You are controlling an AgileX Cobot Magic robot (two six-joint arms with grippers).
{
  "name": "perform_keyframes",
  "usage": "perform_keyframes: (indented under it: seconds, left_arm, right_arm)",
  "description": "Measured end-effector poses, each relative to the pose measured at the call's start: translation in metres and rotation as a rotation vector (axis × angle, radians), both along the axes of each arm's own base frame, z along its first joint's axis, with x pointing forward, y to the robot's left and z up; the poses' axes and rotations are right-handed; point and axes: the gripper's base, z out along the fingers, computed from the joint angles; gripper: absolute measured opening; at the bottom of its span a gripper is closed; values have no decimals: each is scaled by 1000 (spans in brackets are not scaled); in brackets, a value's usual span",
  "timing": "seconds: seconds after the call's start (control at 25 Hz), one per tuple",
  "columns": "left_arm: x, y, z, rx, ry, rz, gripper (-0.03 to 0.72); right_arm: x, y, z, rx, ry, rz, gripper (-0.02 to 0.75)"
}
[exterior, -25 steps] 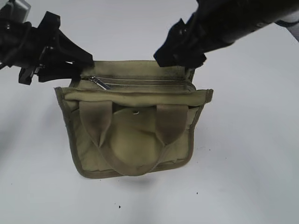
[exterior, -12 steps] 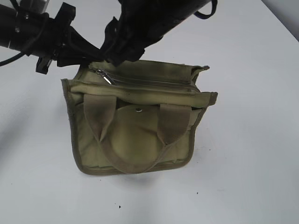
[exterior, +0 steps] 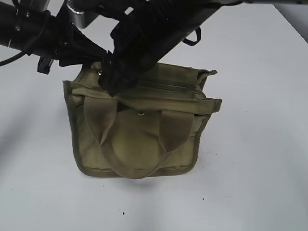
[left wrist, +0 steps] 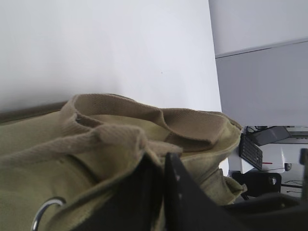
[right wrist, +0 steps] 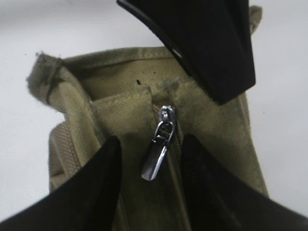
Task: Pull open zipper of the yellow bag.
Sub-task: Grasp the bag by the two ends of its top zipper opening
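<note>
Zipper [right wrist: 169,159] of the yellow bag [exterior: 139,139] is closed, its silver pull tab [right wrist: 156,159] between the right gripper's [right wrist: 149,180] parted fingers, untouched. Left gripper [left wrist: 161,192] is clamped narrow on the bag's top corner fabric.

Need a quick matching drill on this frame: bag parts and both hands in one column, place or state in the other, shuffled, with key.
Column 1
1. left hand
2. right hand
3. pull tab
4. snap

Column 2
A. between two dark fingers, not yet pinched
B. on the bag front, between the handles
C. shut on the bag's fabric edge
D. open, straddling the zipper

Pairs: 1-C, 2-D, 3-A, 4-B
</note>
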Motion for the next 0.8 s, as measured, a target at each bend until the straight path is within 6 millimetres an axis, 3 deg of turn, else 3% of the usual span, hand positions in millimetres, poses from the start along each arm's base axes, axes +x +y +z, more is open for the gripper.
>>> perform_keyframes:
  seconds: [0.2,0.52,0.8]
  left_arm:
    - [0,0,0,4,1,-5,30]
    - [-1,0,0,5,2,-8,30]
    - [-3,-2,0,-4,10,-25,30]
  right_arm:
    - [6,3,-16,-41,5,6,286]
    - [7,3,-22,-72,22,19,12]
    - [4,-8,-17,-129,64,4,2]
